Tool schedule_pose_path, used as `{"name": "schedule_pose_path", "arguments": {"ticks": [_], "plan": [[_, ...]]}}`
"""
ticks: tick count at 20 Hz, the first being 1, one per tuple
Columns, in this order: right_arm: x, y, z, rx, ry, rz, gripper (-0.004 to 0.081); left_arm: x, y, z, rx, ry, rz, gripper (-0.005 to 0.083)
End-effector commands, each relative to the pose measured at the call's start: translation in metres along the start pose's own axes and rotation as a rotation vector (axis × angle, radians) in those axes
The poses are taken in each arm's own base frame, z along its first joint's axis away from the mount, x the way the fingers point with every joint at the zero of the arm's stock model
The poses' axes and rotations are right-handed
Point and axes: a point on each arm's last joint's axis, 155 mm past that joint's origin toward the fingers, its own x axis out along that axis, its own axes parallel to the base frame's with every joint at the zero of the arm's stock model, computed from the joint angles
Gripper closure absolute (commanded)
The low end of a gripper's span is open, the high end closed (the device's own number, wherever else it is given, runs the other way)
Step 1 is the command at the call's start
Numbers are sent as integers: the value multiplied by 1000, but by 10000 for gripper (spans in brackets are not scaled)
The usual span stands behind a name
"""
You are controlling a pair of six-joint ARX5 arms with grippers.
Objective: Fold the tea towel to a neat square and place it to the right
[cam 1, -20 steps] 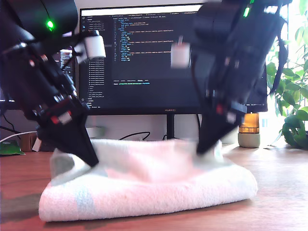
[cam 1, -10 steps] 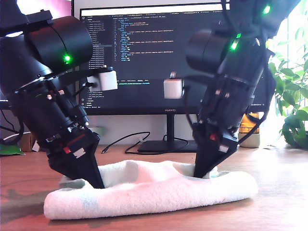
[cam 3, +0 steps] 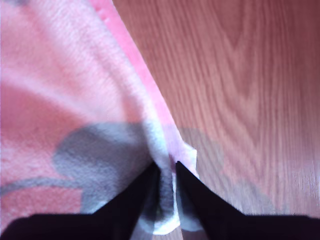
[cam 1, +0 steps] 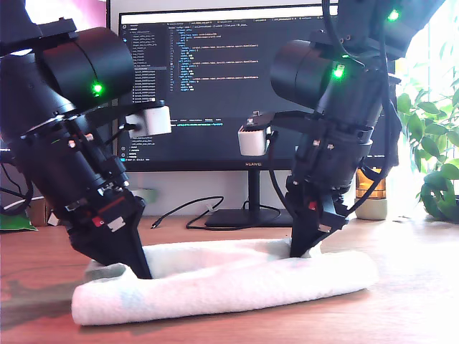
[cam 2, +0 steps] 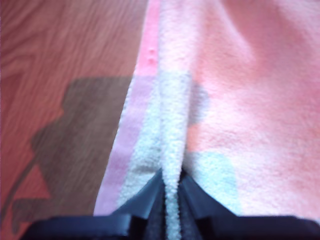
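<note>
Tea towel (cam 1: 222, 283): fluffy pastel checks, folded long | both end effectors clamp its edge

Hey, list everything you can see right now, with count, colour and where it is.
towel: one, pastel pink, white and mint, folded on the table, pinched at both ends.
table: one, reddish-brown wood, under the towel.
monitor: one, black with code on screen, behind the towel.
cable: one, black, by the monitor stand.
jar: one, amber and pale, at the exterior view's right.
plant: one, green, at the exterior view's right edge.
my first gripper: black, pinching a towel ridge.
my second gripper: black, pinching the towel edge.
</note>
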Motion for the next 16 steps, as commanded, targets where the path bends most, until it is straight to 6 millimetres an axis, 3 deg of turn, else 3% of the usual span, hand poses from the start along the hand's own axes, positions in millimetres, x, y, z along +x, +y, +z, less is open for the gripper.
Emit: {"name": "schedule_pose_path", "arguments": {"ticks": [1,3,8,16], "plan": [[5,0,-4,21,17,3,644,9,3,-22,-13,74,11,782],[2,-1,-2,23,10,-4,615,7,6,-17,-13,68,21,765],[-10,-12,8,24,-16,-32,608,2,11,-1,-20,49,28,592],[-33,-33,26,73,-20,-36,605,-17,20,28,-18,48,28,588]]}}
